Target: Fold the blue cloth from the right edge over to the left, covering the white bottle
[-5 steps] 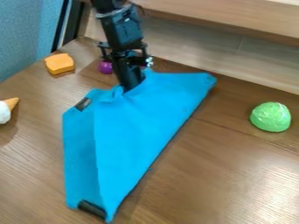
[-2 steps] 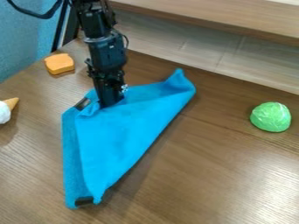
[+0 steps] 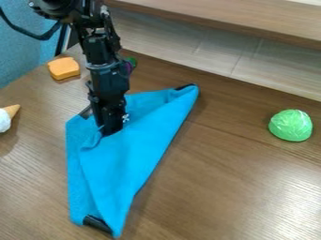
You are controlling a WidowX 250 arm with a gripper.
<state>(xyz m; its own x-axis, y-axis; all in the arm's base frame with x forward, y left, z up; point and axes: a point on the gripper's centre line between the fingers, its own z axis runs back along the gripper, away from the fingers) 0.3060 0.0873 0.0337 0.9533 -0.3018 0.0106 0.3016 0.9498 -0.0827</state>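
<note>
Bright light leaves pale glare on the table (image 3: 285, 192).

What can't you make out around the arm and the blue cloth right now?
All in the camera view:
The spot where the black gripper meets the blue cloth: hidden by the gripper itself.
The cloth's layers under its fold: hidden by the upper layer.
The green and purple thing: partly behind the arm, so its full shape is unclear.
The white end of the toy cone: cut off by the left edge.
</note>
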